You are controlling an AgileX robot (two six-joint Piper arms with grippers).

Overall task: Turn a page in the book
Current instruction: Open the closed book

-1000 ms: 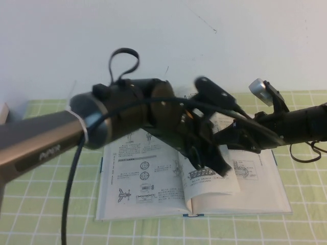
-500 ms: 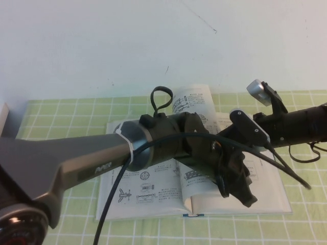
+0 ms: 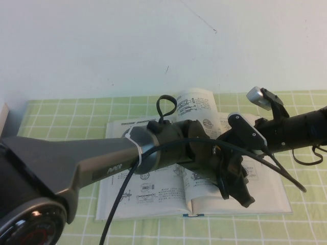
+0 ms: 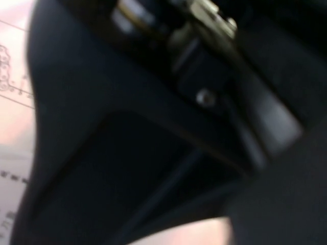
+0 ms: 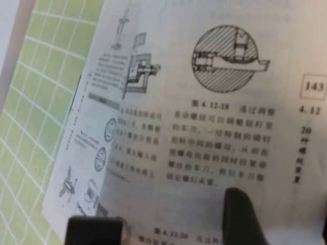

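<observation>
We see the book [image 3: 153, 189] lying open on the green checked cloth [image 3: 51, 112]. The page [image 3: 196, 104] stands lifted near the spine, curling upward above the middle of the book. Our left gripper [image 3: 236, 190] reaches across the book and hangs low over its right half, below and in front of the raised page; whether its jaws are open we cannot tell. Our right gripper [image 3: 240, 133] sits at the raised page's right side; its jaws are hidden too. In the right wrist view, printed drawings fill the page [image 5: 214, 127].

white book [image 3: 153, 191] pages with black line drawings, green checked tablecloth [image 3: 51, 109]
</observation>
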